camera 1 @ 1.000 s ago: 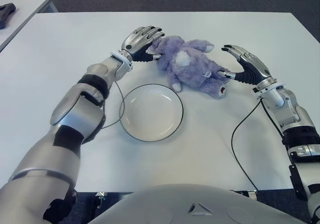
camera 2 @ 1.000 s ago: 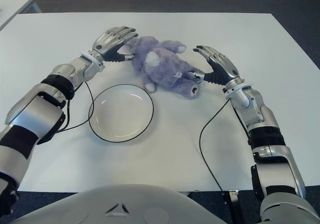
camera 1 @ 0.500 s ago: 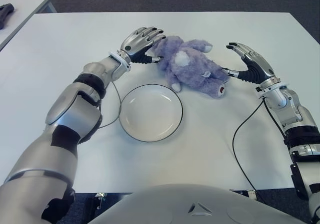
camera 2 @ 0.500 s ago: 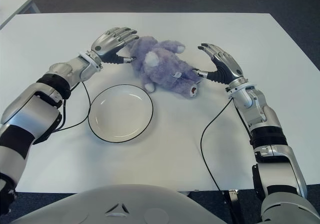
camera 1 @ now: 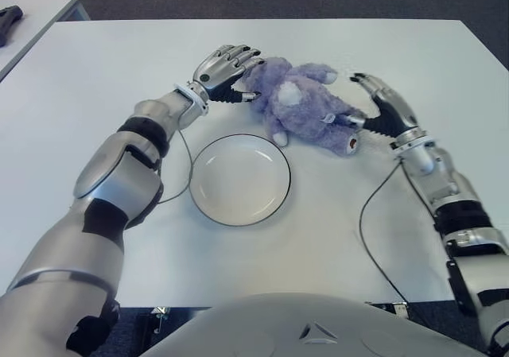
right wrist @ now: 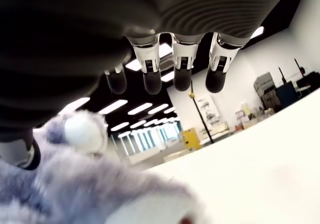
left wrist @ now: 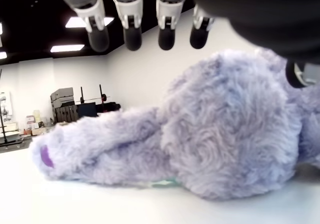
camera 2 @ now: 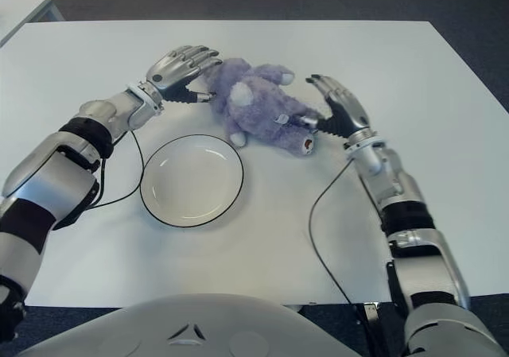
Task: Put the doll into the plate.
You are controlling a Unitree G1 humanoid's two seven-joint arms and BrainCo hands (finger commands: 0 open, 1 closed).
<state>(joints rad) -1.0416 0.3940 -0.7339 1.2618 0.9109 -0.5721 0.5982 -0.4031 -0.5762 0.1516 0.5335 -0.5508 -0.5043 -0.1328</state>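
My left hand (camera 1: 225, 67) and right hand (camera 1: 380, 109) flank the doll (camera 1: 305, 106), fingers spread, holding nothing; the plate (camera 1: 208, 203) waits nearer me.

lilac doll (camera 1: 305, 106), white black-rimmed plate (camera 1: 213, 155), seemingly

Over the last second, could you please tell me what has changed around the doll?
The right robot hand has moved in toward the doll, its fingers open over the doll's lower end. The left robot hand stays open at the doll's head. Doll and plate have not moved; nothing is grasped yet.
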